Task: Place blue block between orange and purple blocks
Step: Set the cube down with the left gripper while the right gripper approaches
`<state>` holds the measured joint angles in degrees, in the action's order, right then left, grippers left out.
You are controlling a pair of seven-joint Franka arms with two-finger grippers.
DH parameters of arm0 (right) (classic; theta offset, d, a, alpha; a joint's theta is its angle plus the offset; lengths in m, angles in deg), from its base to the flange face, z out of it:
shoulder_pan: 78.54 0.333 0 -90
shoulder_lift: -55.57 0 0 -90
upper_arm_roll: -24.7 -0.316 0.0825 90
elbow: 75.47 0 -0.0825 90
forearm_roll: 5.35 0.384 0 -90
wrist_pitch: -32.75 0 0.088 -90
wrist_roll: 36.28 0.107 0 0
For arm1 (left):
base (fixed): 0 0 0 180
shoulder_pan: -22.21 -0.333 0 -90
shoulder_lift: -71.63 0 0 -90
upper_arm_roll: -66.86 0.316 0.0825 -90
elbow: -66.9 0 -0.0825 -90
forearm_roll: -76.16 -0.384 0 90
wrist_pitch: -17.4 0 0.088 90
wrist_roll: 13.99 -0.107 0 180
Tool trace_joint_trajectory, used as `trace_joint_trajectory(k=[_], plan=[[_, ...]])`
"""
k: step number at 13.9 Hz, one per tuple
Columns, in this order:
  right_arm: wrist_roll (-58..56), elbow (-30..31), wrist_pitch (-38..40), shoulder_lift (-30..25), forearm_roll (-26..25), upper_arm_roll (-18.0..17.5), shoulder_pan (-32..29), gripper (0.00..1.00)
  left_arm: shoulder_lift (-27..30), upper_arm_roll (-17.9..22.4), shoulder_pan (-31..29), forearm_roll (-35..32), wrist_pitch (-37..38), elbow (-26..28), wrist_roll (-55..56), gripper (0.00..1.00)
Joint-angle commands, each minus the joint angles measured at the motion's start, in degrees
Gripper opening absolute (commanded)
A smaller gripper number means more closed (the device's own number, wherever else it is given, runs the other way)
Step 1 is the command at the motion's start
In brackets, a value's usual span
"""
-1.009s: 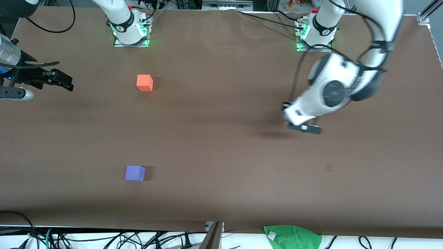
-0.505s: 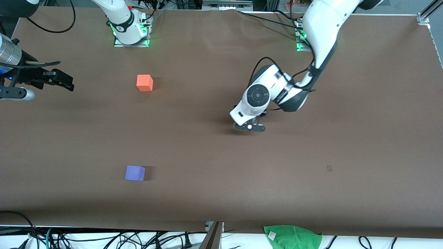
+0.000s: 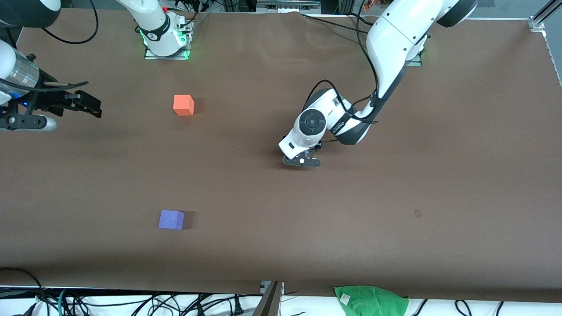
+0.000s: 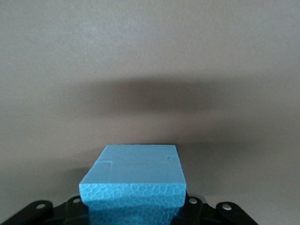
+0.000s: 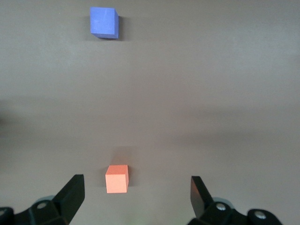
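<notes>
My left gripper (image 3: 301, 161) hangs low over the middle of the brown table (image 3: 395, 228). It is shut on the sky-blue block (image 4: 133, 180), which fills the space between its jaws in the left wrist view. The hand hides that block in the front view. The orange block (image 3: 183, 105) sits toward the right arm's end, and the purple block (image 3: 171, 219) lies nearer the front camera than it. My right gripper (image 3: 93, 108) is open and empty in the air at the right arm's end. Its wrist view shows the orange block (image 5: 116, 178) and the purple block (image 5: 103, 22).
A green cloth (image 3: 371, 300) lies at the table's front edge. Cables (image 3: 131, 303) run along that edge. A small dark mark (image 3: 417, 213) is on the table toward the left arm's end.
My left arm has swung from its own end toward the middle of the table, with the gripper coming down low. My right gripper has shifted slightly toward the orange block.
</notes>
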<state>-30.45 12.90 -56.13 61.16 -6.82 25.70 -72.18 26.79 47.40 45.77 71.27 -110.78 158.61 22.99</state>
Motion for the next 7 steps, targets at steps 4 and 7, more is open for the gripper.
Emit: trace_joint_trajectory(k=[4, 7], plan=[[-0.56, -1.01, -1.56, 2.57, -0.11, 0.05, 3.14, 1.00, 1.15, 0.47, 0.26, -1.70, 1.17, -1.71, 0.81, 1.00], [-0.56, -0.92, -2.79, 5.65, -0.02, 0.05, 4.71, 1.00, 7.64, 0.39, -0.54, -1.44, 9.15, -2.15, 0.81, 1.00]])
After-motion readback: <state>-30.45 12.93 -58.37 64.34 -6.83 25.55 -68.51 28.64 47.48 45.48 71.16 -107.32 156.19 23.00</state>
